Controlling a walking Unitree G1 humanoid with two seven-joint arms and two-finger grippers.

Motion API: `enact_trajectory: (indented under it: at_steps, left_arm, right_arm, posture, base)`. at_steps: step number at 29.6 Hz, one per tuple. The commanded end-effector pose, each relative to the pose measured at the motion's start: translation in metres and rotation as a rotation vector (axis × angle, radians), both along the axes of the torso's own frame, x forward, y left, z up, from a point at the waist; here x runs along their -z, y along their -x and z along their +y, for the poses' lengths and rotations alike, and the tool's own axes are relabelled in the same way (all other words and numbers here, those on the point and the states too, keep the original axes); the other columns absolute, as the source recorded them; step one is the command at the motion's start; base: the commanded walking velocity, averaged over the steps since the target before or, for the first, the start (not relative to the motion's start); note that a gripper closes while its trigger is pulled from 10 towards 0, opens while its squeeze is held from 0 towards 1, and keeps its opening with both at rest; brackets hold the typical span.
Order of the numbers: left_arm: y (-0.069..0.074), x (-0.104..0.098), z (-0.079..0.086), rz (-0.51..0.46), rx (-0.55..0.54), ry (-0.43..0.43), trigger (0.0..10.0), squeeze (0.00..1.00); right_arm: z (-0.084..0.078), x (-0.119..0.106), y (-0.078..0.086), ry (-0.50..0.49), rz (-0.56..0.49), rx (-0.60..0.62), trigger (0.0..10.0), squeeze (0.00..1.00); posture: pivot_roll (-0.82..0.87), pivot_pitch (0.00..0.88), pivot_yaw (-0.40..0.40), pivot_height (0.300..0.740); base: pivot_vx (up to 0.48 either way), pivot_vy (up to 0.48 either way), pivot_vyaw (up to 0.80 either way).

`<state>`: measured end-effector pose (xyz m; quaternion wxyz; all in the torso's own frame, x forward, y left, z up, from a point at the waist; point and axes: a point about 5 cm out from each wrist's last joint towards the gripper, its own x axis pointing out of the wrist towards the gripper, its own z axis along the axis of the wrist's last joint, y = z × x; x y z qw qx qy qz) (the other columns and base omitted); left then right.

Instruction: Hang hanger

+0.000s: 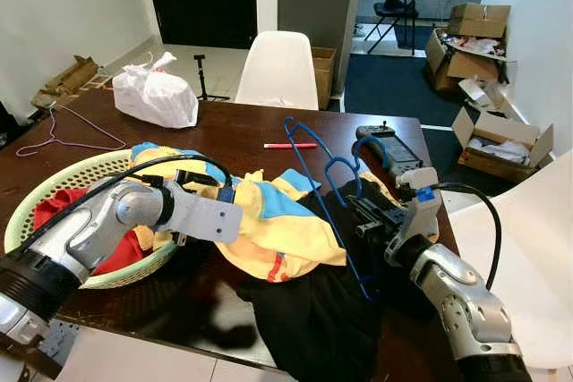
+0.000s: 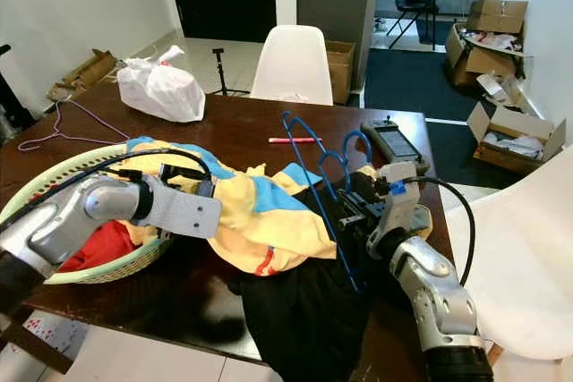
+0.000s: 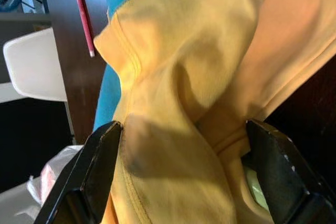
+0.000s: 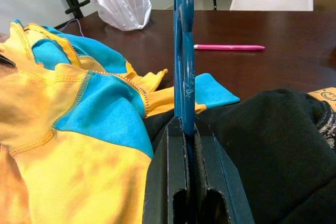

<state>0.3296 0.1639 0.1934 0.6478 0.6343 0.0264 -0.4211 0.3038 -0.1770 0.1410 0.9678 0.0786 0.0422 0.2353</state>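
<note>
Your right gripper (image 1: 367,214) is clamped on the blue hanger (image 1: 324,187), its two black fingers (image 4: 169,177) pressed flat against the wire with no gap between them. The hanger stands upright on its edge above the dark wooden counter (image 1: 242,127), over the black garment (image 1: 313,310) that spills off the near edge. Its long axis runs from the near right, by the gripper, away toward the far left, where one end rises highest; the hook curls up near the middle-right of the frame, toward the grey device (image 1: 387,148) lying on the counter's far right side. In the right wrist view you see the hanger edge-on, a thin blue line rising straight from between the fingers.

Your left gripper (image 1: 199,187) is spread wide, with a fold of the yellow and blue shirt (image 1: 277,230) bunched between its fingers (image 3: 94,171); the pads sit at either side of the cloth and are not squeezing it. The shirt drapes from the pale green laundry basket (image 1: 63,181) on the left across the counter to just beside the hanger, overlapping the black garment. Red cloth (image 1: 54,207) lies in the basket.

Further back, a pink pen (image 1: 289,145) lies on the counter, a white plastic bag (image 1: 154,96) sits near the far left, and a thin pink wire hanger (image 1: 72,136) lies flat at the left edge. A white chair (image 1: 279,69) stands behind the counter.
</note>
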Motion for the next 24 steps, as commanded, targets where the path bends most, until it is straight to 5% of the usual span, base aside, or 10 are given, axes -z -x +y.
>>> enact_trajectory:
  at_steps: [1, 3, 4, 21, 24]
  left_arm:
    - [-0.001, 0.008, 0.004, 0.033, -0.039, -0.005, 7.4, 0.0]
    - [-0.002, 0.009, 0.005, 0.04, -0.052, -0.003, 7.4, 0.0]
    - [-0.002, 0.011, 0.006, 0.047, -0.058, -0.006, 0.0, 0.0]
    - [-0.006, 0.001, 0.016, 0.034, -0.131, -0.003, 0.0, 0.0]
    - [-0.006, -0.008, 0.015, 0.058, -0.142, 0.078, 0.0, 0.0]
  right_arm:
    - [0.002, 0.001, 0.003, -0.013, 0.005, -0.003, 10.0, 0.0]
    - [0.002, 0.0, 0.003, -0.014, 0.005, -0.003, 10.0, 0.0]
    - [0.002, 0.0, 0.003, -0.015, 0.005, -0.002, 10.0, 0.0]
    - [0.001, 0.0, 0.004, -0.034, 0.012, 0.0, 10.0, 0.0]
    - [0.001, 0.0, 0.004, -0.035, 0.014, 0.0, 10.0, 0.0]
  posture:
    - [0.0, 0.007, 0.018, 0.74]
    - [0.0, 0.007, 0.018, 0.74]
    - [0.0, 0.01, 0.02, 0.74]
    - [0.0, 0.016, 0.018, 0.74]
    - [0.01, 0.018, 0.015, 0.74]
  base:
    - [0.0, 0.0, 0.0]
    - [0.0, 0.0, 0.0]
    - [0.0, 0.0, 0.0]
    - [0.0, 0.0, 0.0]
    - [0.0, 0.0, 0.0]
